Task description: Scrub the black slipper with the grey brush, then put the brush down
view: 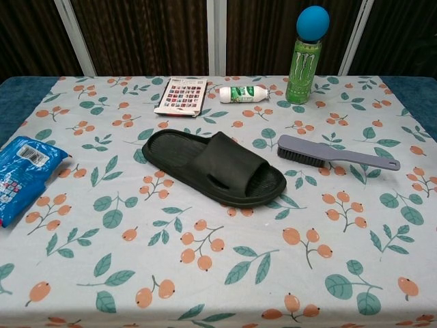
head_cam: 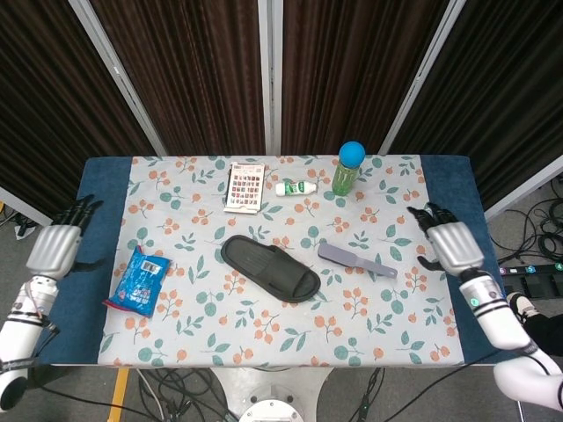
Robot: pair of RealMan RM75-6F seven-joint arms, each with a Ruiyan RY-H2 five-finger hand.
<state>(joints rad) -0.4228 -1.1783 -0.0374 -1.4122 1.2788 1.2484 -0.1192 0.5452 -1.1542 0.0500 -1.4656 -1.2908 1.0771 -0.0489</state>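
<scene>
The black slipper (head_cam: pixel 269 267) (view: pixel 214 166) lies flat in the middle of the floral tablecloth. Just to its right the grey brush (head_cam: pixel 356 259) (view: pixel 334 153) rests on the cloth, bristles down, with nothing touching it. My right hand (head_cam: pixel 450 243) hovers at the table's right edge, well apart from the brush, fingers spread and holding nothing. My left hand (head_cam: pixel 57 244) sits off the table's left edge, fingers also apart and bare. Neither hand shows in the chest view.
A blue snack packet (head_cam: pixel 140 280) (view: pixel 20 175) lies at the left. At the back stand a green can topped by a blue ball (head_cam: pixel 348 169) (view: pixel 306 53), a small white bottle on its side (head_cam: pixel 296 187) (view: pixel 242 93) and a printed card (head_cam: pixel 246 186) (view: pixel 181 96).
</scene>
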